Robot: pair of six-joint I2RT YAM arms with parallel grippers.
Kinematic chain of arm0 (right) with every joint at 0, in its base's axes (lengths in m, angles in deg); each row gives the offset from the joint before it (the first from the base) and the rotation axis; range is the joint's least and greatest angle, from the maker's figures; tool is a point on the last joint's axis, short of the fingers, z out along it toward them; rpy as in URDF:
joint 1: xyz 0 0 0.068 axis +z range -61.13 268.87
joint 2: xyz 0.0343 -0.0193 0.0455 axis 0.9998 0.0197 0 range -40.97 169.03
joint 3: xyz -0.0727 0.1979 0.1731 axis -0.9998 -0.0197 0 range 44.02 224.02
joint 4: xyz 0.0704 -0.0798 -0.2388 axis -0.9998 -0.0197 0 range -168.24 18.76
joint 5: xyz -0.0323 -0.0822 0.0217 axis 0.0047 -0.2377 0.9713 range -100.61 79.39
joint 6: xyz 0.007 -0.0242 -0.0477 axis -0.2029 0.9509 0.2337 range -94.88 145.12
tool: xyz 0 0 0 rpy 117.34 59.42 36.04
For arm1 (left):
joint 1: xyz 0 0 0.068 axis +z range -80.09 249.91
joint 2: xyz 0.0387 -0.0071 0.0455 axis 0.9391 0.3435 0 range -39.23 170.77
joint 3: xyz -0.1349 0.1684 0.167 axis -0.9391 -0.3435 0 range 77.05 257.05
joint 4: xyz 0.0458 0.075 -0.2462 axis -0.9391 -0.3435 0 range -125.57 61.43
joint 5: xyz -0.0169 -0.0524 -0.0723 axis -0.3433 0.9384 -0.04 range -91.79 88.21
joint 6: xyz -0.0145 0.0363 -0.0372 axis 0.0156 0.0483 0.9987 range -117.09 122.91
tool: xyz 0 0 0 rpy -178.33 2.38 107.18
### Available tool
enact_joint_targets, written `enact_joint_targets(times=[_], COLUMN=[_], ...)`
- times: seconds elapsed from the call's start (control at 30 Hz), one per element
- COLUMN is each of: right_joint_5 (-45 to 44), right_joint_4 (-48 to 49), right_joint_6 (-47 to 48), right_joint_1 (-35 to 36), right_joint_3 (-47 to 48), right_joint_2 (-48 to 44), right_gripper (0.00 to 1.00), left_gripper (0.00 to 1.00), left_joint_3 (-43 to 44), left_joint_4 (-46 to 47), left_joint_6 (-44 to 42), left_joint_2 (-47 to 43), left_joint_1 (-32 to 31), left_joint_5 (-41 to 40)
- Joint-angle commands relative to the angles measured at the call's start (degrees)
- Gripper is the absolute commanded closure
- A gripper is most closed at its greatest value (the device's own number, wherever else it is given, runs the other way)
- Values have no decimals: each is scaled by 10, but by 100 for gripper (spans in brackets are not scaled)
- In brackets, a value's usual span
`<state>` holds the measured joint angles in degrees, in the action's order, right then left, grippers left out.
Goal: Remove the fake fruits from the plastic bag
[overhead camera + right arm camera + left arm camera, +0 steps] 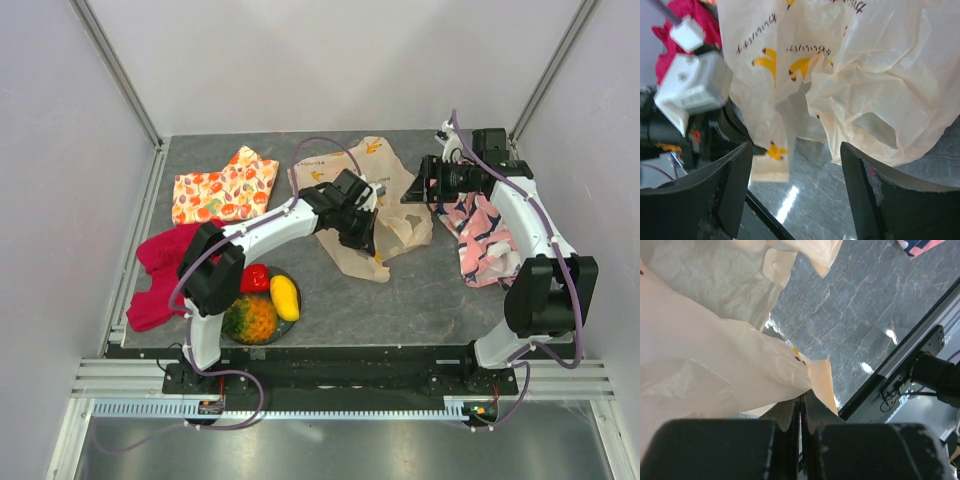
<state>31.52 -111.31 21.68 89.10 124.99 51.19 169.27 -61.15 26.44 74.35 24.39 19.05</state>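
The cream plastic bag [385, 190] with banana prints lies crumpled at mid-table. My left gripper [364, 240] is shut on a lower corner of the bag; the left wrist view shows the jaws [804, 399] closed with the thin plastic [715, 365] pinched between them. My right gripper [410, 192] is open just right of the bag, and its fingers [735, 185] stand wide apart with the bag [880, 90] hanging in front of them, untouched. A red pepper [255, 277], a yellow mango [285, 297] and a pineapple [250, 320] lie together near the left arm's base. No fruit shows inside the bag.
An orange-and-white fruit-printed cloth [225, 187] lies at the back left. A red cloth [160, 270] lies at the left edge. A pink patterned cloth [480, 235] lies under the right arm. White walls enclose the table.
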Motion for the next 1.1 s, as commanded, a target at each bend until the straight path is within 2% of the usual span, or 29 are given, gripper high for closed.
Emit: enact_joint_targets(times=[0.0,0.03,0.1,0.13,0.2,0.23,0.3,0.43,0.53,0.63,0.7,0.77,0.83,0.9,0.93,1.07], right_joint_5=[50,65,83,95,83,78,77,17,-53,-96,-87,-69,1,56,66,63], right_joint_4=[-48,-81,-120,-176,-201,-206,-185,-25,57,83,77,43,-43,-169,-197,-217], right_joint_6=[138,208,273,345,374,382,363,251,169,130,119,125,174,223,259,277], right_joint_1=[0,1,6,21,48,75,102,166,183,184,182,181,180,176,174,161], right_joint_3=[6,2,1,2,0,-5,-22,-43,-25,18,47,93,155,205,232,220], right_joint_2=[-37,-42,-42,-36,-30,-29,-28,-5,34,90,120,153,187,217,218,174], right_gripper=[21,22,23,27,39,52,60,71,74,75,75,75,71,71,71,72], left_gripper=[98,98,98,98,98,98,98,98,98,99,98,99,98,98,98,98], left_joint_3=[-28,-28,-18,-13,-2,-2,-2,-8,-7,8,17,20,26,30,33,39], left_joint_4=[2,6,10,1,-7,-11,-16,-21,-28,-51,-73,-84,-105,-133,-142,-184], left_joint_6=[-48,-63,-100,-108,-120,-122,-140,-161,-169,-192,-208,-226,-254,-283,-306,-371], left_joint_2=[-67,-92,-114,-124,-146,-150,-158,-163,-172,-179,-181,-183,-182,-184,-189,-204], left_joint_1=[38,48,84,96,126,133,140,139,141,141,143,145,148,148,149,153], left_joint_5=[56,121,194,239,277,311,335,374,381,374,359,345,341,323,318,294])
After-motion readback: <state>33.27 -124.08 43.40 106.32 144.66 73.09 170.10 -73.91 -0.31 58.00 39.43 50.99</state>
